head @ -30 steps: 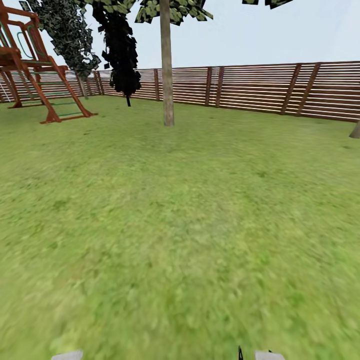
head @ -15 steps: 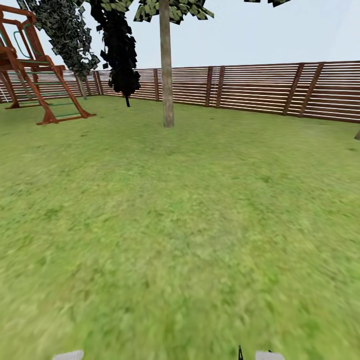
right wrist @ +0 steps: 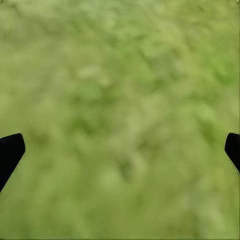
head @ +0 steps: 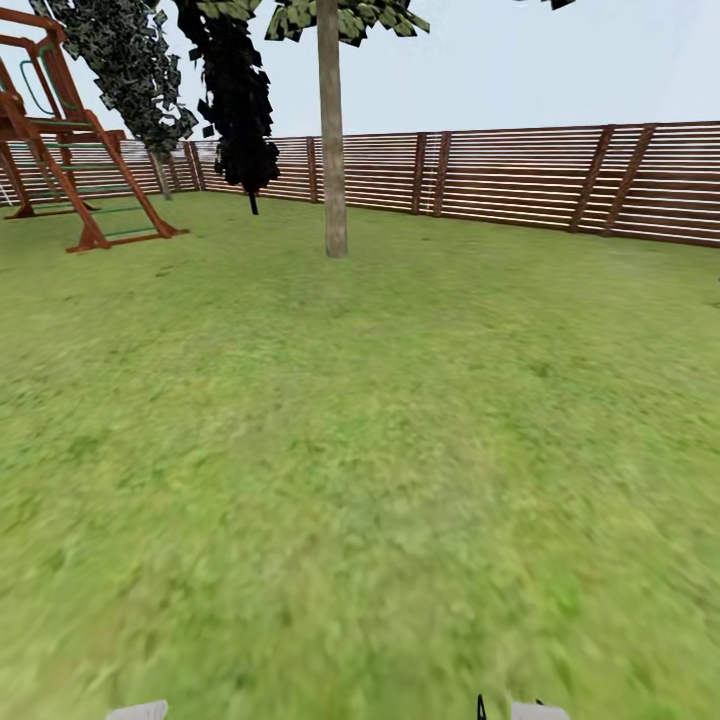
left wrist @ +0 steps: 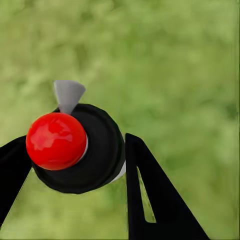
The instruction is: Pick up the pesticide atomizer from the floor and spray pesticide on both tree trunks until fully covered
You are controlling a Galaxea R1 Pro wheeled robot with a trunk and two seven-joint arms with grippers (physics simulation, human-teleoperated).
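Grass floor [head: 380, 470] filled the near and middle ground of the head view, rough and green, running out to a brown fence [head: 520, 180] of horizontal wooden slats across the far side. One tree [head: 333, 130] stood ahead, slightly left of centre, its straight mottled trunk [head: 334, 190] rising bare from the lawn to blocky green leaves at the upper edge. Just left of it, farther back near the fence, stood a dark narrow conifer [head: 240, 100], and another, paler one [head: 130, 70] beyond that. A red-brown wooden play frame [head: 70, 160] with a sloping ladder stood at the far left.

In the left wrist view the left gripper [left wrist: 75, 165] was closed around the pesticide atomizer [left wrist: 82, 147]: the two black fingers [left wrist: 155, 195] pressed against either side of its round black body, which carried a glossy red knob [left wrist: 56, 140] and a small grey nozzle [left wrist: 68, 94] projecting from the rim. It hung over the blurred grass, off the ground.

In the right wrist view the right gripper [right wrist: 120, 150] was spread wide, its black fingertips [right wrist: 10, 152] showing at opposite edges with nothing but grass between them.
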